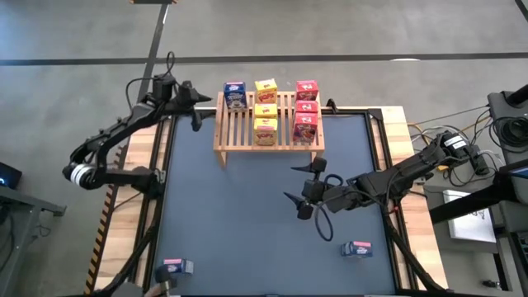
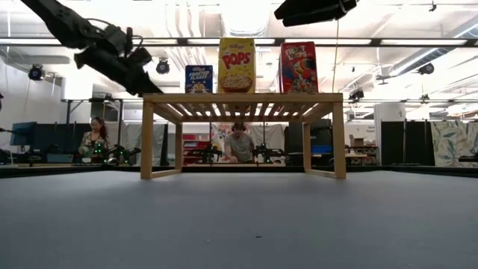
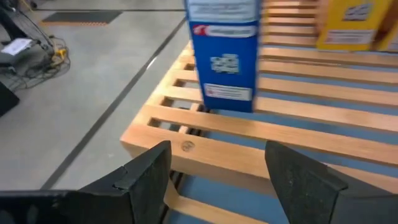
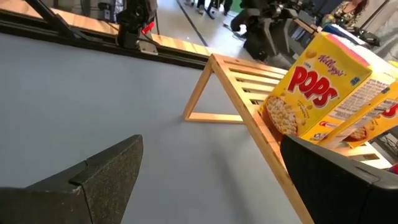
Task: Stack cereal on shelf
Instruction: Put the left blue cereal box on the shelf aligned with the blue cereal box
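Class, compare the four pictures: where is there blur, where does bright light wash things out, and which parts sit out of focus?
Left wrist view: the blue box and yellow box on the shelf look smeared. Low view: ceiling lights glare behind the boxes, and the left arm is nearly a silhouette. Right wrist view: the near fingers are soft, the Pops box readable. High view: even light, little shadow.

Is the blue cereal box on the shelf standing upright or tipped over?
Upright. The blue cereal box stands on its base on the shelf slats in the left wrist view; the low view shows its front vertical, beside taller-looking yellow and red boxes.
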